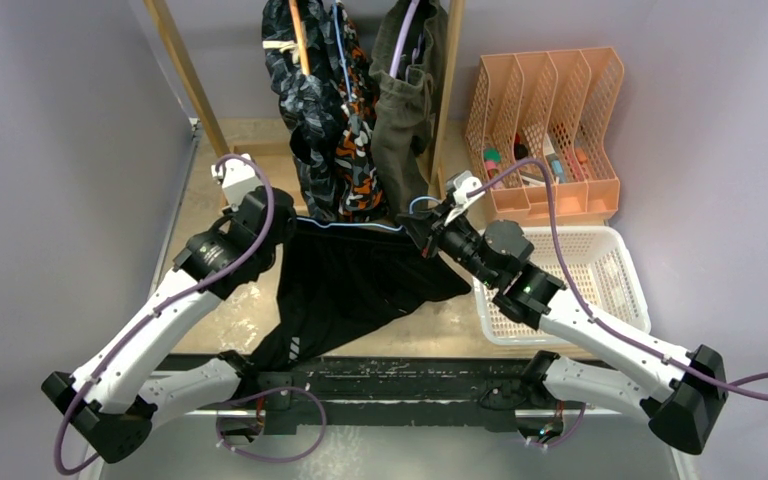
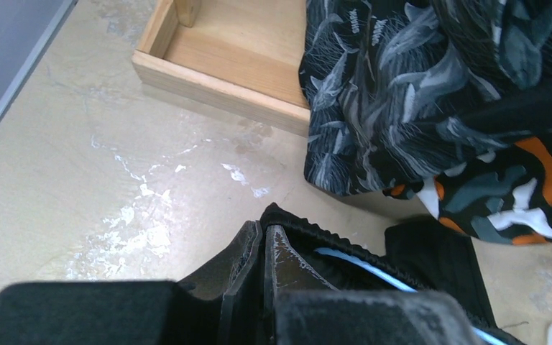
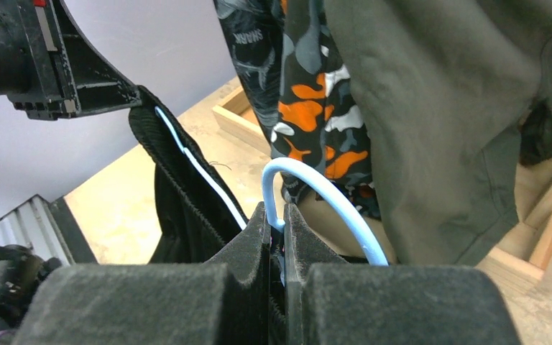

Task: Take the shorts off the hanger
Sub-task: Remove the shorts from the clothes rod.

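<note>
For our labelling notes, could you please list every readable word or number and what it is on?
"SHARK": on the dark navy printed shorts, right wrist view.
Small pale lettering on the same shorts, left wrist view: too blurred to read.
White mark on the black shorts: unreadable.

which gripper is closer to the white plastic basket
Right. The right gripper, shut on the pale blue plastic hanger, sits just left of the white perforated plastic basket. The left gripper grips the black fabric shorts farther left.
</note>
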`<state>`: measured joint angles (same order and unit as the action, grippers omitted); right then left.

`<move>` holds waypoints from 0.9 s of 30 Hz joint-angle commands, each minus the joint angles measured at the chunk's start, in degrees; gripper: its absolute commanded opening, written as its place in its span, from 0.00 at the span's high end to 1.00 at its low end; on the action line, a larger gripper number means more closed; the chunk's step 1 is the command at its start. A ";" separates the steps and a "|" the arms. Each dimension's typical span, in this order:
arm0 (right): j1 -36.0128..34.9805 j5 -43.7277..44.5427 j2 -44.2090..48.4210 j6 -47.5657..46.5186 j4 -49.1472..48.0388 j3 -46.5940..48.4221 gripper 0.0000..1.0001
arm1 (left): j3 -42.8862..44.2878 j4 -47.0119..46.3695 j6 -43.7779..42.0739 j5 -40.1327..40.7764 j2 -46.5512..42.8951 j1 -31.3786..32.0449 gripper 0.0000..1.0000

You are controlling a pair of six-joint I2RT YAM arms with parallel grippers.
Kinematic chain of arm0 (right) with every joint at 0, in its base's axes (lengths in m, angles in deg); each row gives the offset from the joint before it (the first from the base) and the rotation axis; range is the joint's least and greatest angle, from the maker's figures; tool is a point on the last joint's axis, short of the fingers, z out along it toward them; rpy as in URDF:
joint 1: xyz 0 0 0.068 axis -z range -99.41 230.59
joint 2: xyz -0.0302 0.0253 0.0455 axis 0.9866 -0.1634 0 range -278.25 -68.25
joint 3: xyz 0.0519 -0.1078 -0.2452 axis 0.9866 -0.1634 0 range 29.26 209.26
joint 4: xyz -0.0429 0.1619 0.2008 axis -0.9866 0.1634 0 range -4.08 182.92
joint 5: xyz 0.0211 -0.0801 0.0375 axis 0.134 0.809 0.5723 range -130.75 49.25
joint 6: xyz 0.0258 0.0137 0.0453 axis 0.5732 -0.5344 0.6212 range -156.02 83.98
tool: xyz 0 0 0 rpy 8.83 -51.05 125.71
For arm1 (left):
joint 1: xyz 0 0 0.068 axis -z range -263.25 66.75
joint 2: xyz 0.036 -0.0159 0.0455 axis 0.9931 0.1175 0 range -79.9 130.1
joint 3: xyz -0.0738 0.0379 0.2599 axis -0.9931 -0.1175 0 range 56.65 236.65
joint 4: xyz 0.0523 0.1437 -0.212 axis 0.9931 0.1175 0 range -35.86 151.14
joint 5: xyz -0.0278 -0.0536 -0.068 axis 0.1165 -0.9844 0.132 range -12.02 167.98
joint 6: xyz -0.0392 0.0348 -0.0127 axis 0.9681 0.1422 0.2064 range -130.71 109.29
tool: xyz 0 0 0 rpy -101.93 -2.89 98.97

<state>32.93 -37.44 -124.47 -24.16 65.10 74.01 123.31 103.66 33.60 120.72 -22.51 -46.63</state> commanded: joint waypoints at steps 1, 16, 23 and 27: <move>0.90 9.06 1.67 -3.22 -3.18 -1.99 1.00 | -1.52 -0.43 -4.17 6.33 2.44 -5.21 1.00; 2.66 6.90 -0.66 3.46 -3.65 0.56 1.00 | -10.65 -12.69 -13.43 -23.78 -2.85 -13.33 1.00; 2.75 8.51 -1.84 3.27 -3.49 3.54 1.00 | -12.04 -13.61 -17.37 -30.86 -3.19 -13.33 1.00; 2.75 12.69 -5.21 3.46 2.05 6.61 1.00 | -12.45 -14.43 -19.50 -39.20 -3.41 -13.29 0.96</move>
<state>34.90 -31.04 -127.88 -20.23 64.79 75.36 111.04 91.11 18.61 87.70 -24.92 -58.89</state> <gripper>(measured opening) 0.040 0.016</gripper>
